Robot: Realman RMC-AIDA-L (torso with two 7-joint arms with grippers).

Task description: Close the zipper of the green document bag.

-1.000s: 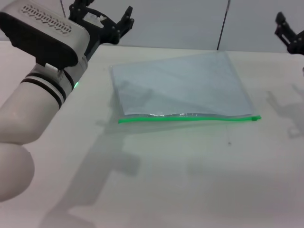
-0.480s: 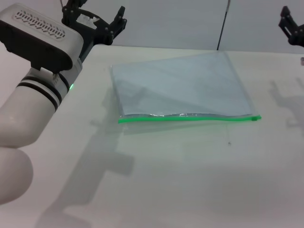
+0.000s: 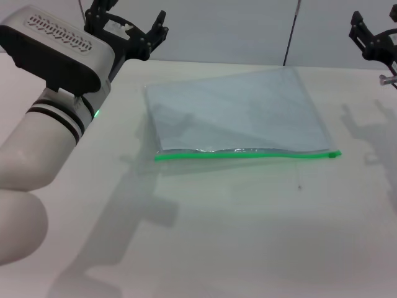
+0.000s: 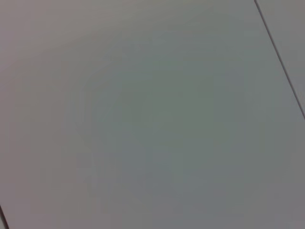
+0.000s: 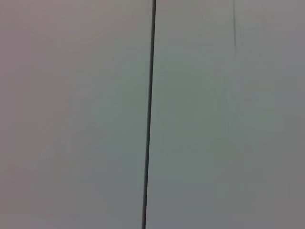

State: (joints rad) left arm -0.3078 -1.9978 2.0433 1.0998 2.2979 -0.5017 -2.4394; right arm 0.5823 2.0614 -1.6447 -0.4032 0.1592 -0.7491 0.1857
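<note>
Wrist views give almost nothing: the left wrist picture is a flat grey surface with a thin dark line crossing its upper right corner, and the right wrist picture is a similar plain grey surface split by one dark vertical seam. Neither shows a pincer, the bag or the bench. Only the head view carries the scene.

In the head view the green document bag [image 3: 239, 112] lies flat on the white bench [image 3: 248, 236], in the upper middle of the frame. It is a large four-sided pouch of translucent pale grey-blue plastic, smooth with a faint sheen and a few soft creases, turned slightly so its far corner points toward the upper right. The zipper [image 3: 245, 154] is a thin bright green strip along the pouch's near long edge, running nearly level across the frame with a slight wave in it. A tiny green slider tab [image 3: 334, 154] sits at the strip's right end. Whether the strip is sealed along its length cannot be told.

The left pincer [image 3: 127, 30] is black and angular, at the upper left of the frame, above the bench's far left part and well apart from the bag; its fingers stand spread. Behind it runs the arm's white rounded casing with a dark vented block and a small green light. The right pincer [image 3: 372, 40] is at the upper right edge, also clear of the bag; its fingers stand open.
</note>
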